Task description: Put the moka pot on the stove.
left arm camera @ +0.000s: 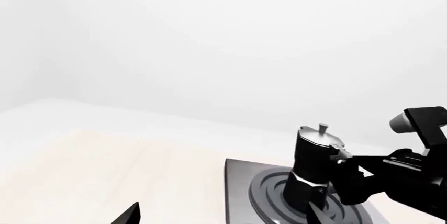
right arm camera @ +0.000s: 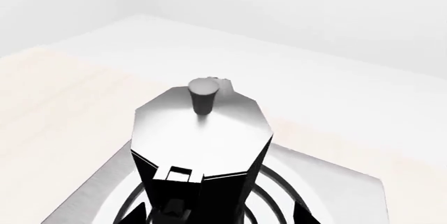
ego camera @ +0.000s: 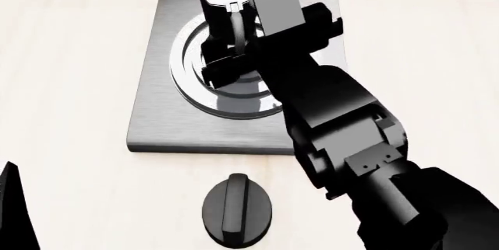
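The moka pot (ego camera: 222,4), black and faceted with a silver-grey lid and small knob, stands upright on the ring burner in the middle of the stove (ego camera: 152,115). It also shows in the left wrist view (left arm camera: 314,166) and close up in the right wrist view (right arm camera: 202,135). My right gripper (ego camera: 230,66) is at the pot's handle side. Its fingertips (right arm camera: 140,214) stand wide apart on either side of the pot's lower body, so it is open. My left gripper (left arm camera: 223,216) is open and empty, low over the table beside the stove's edge (left arm camera: 237,192).
A round black dial knob (ego camera: 236,209) lies on the light wooden table in front of the stove. A black part of my left arm (ego camera: 11,203) shows at the near left edge. White walls lie beyond the table.
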Available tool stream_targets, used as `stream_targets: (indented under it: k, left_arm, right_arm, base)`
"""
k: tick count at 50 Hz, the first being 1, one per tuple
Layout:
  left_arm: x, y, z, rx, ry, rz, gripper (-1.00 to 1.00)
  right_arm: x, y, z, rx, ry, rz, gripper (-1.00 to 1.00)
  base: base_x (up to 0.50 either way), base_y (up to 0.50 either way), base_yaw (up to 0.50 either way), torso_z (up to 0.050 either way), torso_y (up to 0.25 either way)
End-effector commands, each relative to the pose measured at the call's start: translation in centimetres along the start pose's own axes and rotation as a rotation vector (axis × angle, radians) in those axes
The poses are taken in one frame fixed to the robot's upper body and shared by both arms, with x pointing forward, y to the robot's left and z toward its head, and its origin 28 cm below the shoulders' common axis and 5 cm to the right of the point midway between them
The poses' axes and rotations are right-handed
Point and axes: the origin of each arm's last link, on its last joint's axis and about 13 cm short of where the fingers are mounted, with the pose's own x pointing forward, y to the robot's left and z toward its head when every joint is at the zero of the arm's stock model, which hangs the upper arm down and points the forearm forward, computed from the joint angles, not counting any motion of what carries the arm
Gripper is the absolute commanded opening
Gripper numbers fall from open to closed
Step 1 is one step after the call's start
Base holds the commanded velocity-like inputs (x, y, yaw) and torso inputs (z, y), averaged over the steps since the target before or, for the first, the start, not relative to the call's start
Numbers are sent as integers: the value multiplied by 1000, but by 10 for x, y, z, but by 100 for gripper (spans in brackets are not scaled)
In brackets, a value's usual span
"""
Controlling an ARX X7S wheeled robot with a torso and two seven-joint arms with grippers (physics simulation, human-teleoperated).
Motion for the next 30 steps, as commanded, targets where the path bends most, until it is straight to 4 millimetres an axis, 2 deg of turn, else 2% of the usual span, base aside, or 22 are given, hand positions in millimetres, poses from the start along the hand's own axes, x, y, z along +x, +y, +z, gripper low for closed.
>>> stream_targets:
  k: [1,10,18,30]
  left_arm:
    - [-1,-2,0,2,0,-8,100]
    - [-2,-3,1,4,-2,-13,100]
    - [-2,-4,2,5,-5,-18,100]
    - [-4,-5,5,2,-12,-20,100]
  right_arm:
    - [-22,3,-10,15,-7,-2,100]
    - [-37,9,-21,30,-16,13,100]
    - [-54,18,-22,28,-36,41,100]
    - [-101,37,-33,88,-120,42,100]
  base:
    - [0,0,0,0,0]
    - [0,0,0,0,0]
    - [0,0,0,0,0]
    - [0,0,0,0,0]
